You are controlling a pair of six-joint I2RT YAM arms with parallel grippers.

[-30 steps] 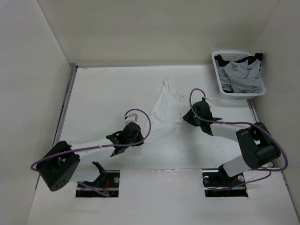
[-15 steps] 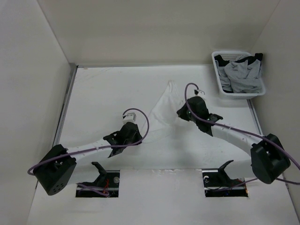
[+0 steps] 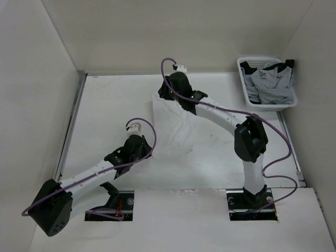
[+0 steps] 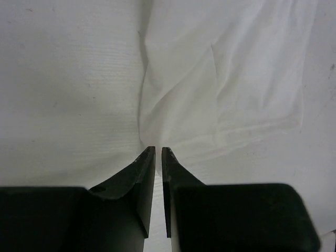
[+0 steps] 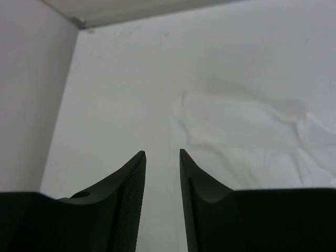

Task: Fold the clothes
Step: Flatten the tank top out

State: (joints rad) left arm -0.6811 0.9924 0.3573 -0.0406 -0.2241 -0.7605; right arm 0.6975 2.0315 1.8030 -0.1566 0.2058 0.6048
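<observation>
Now swung across vs prev frame: right pincer (image 5: 161,152) gone from mid-right to far centre of surface (image 3: 110,105), by far-left corner of clothes (image 3: 176,126); fingers apart, nothing betw. Left pincer (image 4: 158,148) shifted a bit left, nearly together, clamped on near edge of clothes. Clothes no longer a narrow slanted strip: spread wider, roughly rectangular, white & thin, creases fanning out from left pincer's tips. Lying mid-surface betw both pincers, well apart from basket (image 3: 266,83) at far right.
</observation>
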